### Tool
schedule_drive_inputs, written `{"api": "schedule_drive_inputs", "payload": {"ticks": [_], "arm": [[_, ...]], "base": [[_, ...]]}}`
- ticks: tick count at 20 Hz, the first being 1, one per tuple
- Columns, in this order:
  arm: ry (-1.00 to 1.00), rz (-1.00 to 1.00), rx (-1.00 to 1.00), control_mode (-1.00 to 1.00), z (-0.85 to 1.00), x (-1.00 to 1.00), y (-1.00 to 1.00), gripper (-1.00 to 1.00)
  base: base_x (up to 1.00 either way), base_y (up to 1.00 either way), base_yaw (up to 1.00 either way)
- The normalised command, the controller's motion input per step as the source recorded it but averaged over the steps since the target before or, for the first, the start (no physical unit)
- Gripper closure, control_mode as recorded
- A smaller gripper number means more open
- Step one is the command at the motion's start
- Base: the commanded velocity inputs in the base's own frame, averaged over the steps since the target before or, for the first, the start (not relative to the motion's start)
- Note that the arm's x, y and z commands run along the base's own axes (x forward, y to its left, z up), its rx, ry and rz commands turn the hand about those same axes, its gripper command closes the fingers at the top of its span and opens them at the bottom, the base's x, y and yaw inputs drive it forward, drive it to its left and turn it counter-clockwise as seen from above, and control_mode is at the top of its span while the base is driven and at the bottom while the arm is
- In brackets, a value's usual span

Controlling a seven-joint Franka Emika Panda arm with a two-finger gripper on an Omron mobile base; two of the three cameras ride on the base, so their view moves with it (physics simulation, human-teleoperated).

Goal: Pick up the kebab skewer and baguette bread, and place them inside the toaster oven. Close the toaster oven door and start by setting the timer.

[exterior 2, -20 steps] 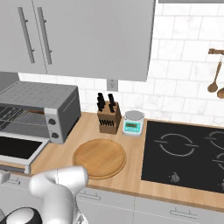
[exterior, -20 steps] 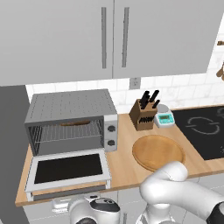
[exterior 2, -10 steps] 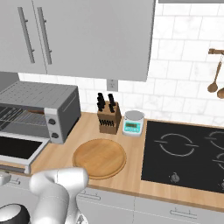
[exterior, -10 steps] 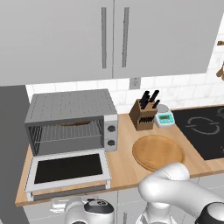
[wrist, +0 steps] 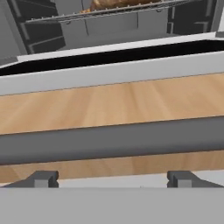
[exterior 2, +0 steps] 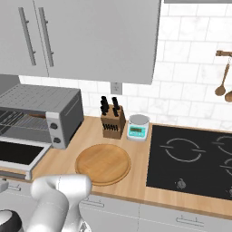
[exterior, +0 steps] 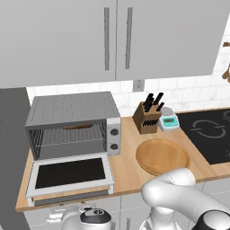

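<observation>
The toaster oven stands at the counter's left with its door dropped flat open. A golden-brown baguette lies on the wire rack inside, seen from the left base as a brown strip. I cannot make out the kebab skewer. My gripper hangs low in front of the counter edge, open, its fingertips spread wide just under the door's dark bar handle. Nothing sits between the jaws. From the right base, the toaster oven and its door are at the left.
A round wooden board lies right of the oven. Behind it stand a knife block and a small kitchen scale. A black cooktop covers the counter's right side. Cabinets hang overhead.
My hand has drifted slightly left and lower in front of the counter edge. The oven, its door and the counter items have not moved.
</observation>
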Motion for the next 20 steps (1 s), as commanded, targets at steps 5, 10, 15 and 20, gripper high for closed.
{"api": "schedule_drive_inputs", "payload": {"ticks": [5, 10, 15, 20], "arm": [[-0.06, 0.0, 0.0, -1.0, 0.04, 0.07, 0.0, -1.0], [-0.06, 0.04, 0.0, -1.0, 0.04, 0.19, 0.0, -1.0], [-0.07, 0.06, 0.0, -1.0, 0.18, 0.1, 0.0, -1.0], [-0.04, 0.05, 0.0, -1.0, 0.31, 0.05, 0.0, -1.0]], "base": [[0.0, 0.0, 0.0], [0.0, 0.0, 0.0], [0.0, 0.0, 0.0], [0.0, 0.0, 0.0]]}}
